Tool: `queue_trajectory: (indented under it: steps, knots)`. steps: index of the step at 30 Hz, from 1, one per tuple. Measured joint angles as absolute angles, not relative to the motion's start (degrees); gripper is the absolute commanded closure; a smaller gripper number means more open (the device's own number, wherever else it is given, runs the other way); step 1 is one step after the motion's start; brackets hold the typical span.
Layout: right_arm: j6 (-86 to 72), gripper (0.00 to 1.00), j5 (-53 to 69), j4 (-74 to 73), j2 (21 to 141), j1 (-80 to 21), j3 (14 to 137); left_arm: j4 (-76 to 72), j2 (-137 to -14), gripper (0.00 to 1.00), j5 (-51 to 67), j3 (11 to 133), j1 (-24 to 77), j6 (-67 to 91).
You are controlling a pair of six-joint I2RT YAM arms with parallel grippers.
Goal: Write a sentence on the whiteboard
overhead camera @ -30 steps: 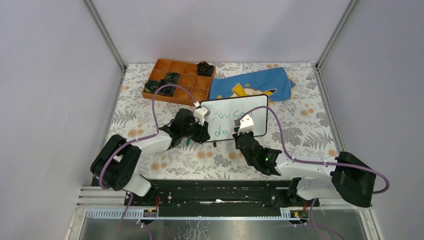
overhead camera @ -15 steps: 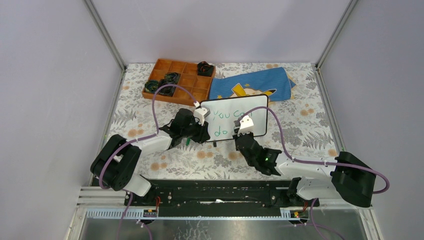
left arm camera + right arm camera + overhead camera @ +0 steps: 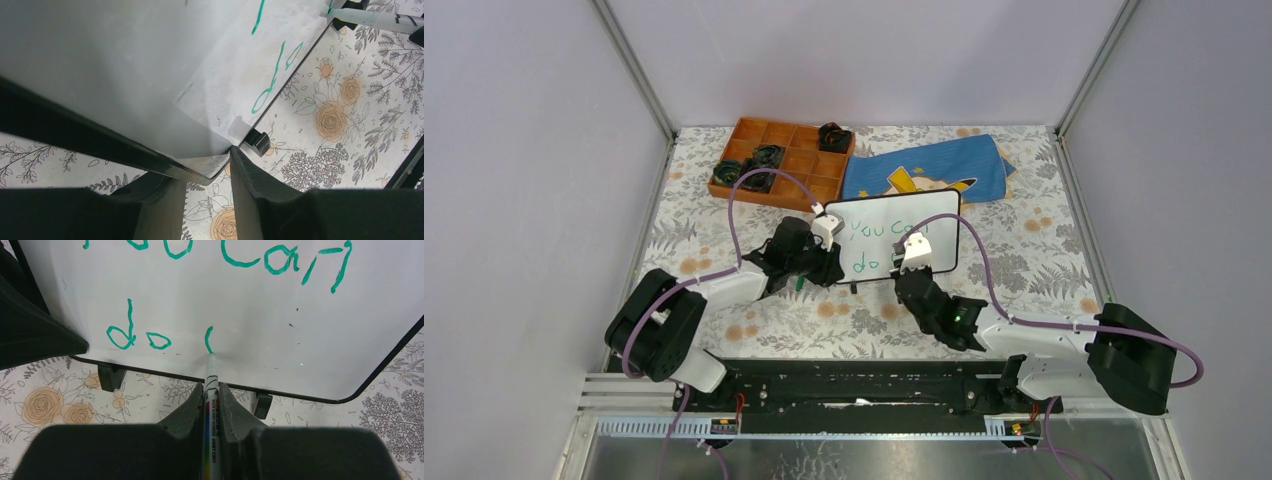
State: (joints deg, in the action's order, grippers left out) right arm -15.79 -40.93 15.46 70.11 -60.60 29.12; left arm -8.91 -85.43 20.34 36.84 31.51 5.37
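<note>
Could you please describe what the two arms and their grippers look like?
Both the left arm and right arm have white links between bulky black joints, with a purple cable looping along each. A white block sits at each wrist. The left gripper and right gripper have matte black, wedge-shaped fingers.

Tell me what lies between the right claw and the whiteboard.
Right wrist view: a marker, gripped by the right claw, bridges the gap; its tip touches the whiteboard at a green stroke's end.
</note>
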Motion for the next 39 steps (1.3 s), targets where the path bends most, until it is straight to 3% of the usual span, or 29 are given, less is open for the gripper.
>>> queue_trajectory:
  steps: [16, 39]
  knots:
    - [-14.8, 1.0, -39.4, 14.1, 65.4, -60.5, 28.9, -8.9, -85.4, 0.59, 20.3, 36.8, 31.5, 5.3]
    - [-14.2, 1.0, -37.4, 17.2, 69.9, -59.2, 30.1, -8.9, -85.4, 0.59, 20.3, 36.8, 31.5, 5.3]
